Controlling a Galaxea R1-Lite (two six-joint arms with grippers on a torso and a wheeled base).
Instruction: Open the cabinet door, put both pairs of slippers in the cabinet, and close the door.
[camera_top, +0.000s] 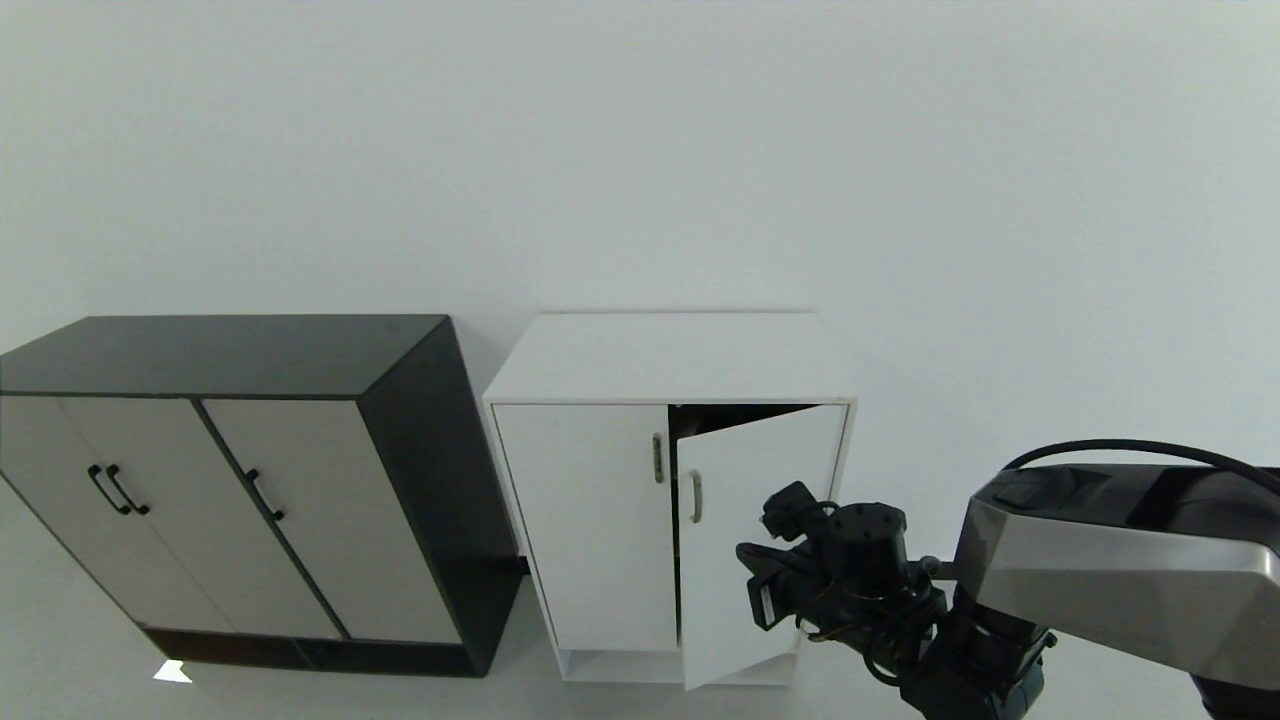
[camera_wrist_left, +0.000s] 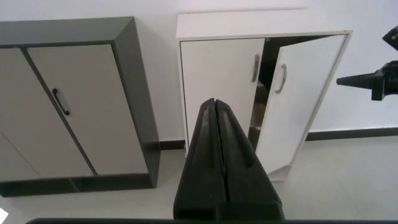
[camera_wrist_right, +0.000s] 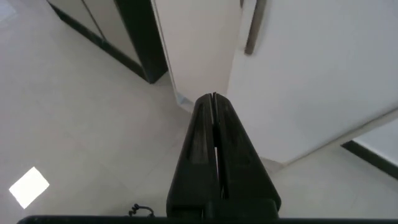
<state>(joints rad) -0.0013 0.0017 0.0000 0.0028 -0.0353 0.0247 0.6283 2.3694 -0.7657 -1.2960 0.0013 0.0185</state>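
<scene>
We are recording the right gripper (camera_wrist_right: 214, 99) with fingers pressed together and holding nothing. It is pointing at the free edge of the white cabinet's right door (camera_wrist_right: 311, 74), below the handle (camera_wrist_right: 254, 28). The left wrist view is showing a gap between them. The left gripper (camera_wrist_left: 215, 104), likewise pressed together and empty, is facing the white cabinet (camera_top: 670, 355) from well apart. The right door is standing ajar, while the left door (camera_top: 590, 520) is sitting flush. The opening is showing a dark interior (camera_top: 730, 412), and we cannot tell its contents. A dark cabinet (camera_top: 420, 450) is standing just beside.
</scene>
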